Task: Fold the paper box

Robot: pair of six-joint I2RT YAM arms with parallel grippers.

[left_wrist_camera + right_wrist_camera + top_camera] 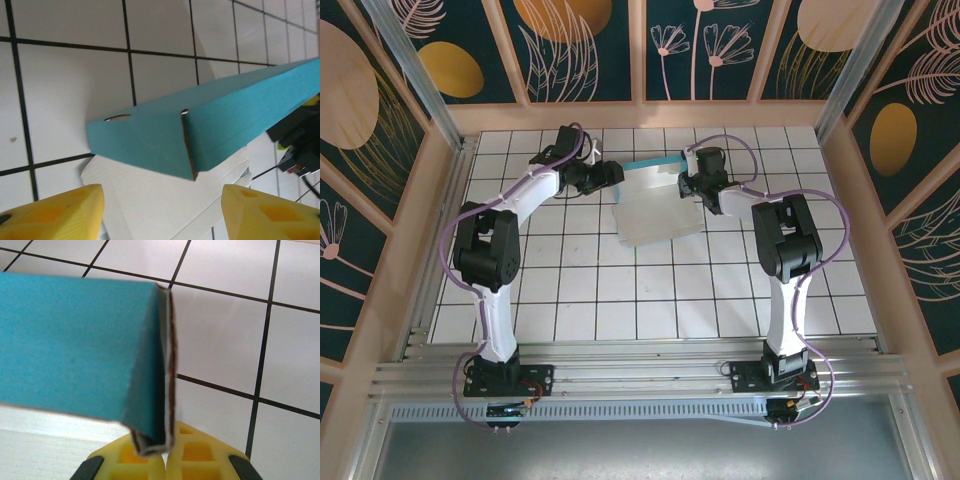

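The paper box (658,212) lies crosswise on the desk (620,300). The right gripper (167,452) pinches its right end; the left gripper (162,200), fingers apart, faces its left end.

The left hand (162,212) is held with fingers spread wide; the right hand (167,457) is held with fingers pressed together.

**A:** The thin card paper box (655,210) is turquoise along its twelve-o'clock side, white toward six.

**B:** White tiled surface (620,300), black grid lines. Left claw (160,202) and right claw (167,452): yellow fingers. The card's raw edge is brown.
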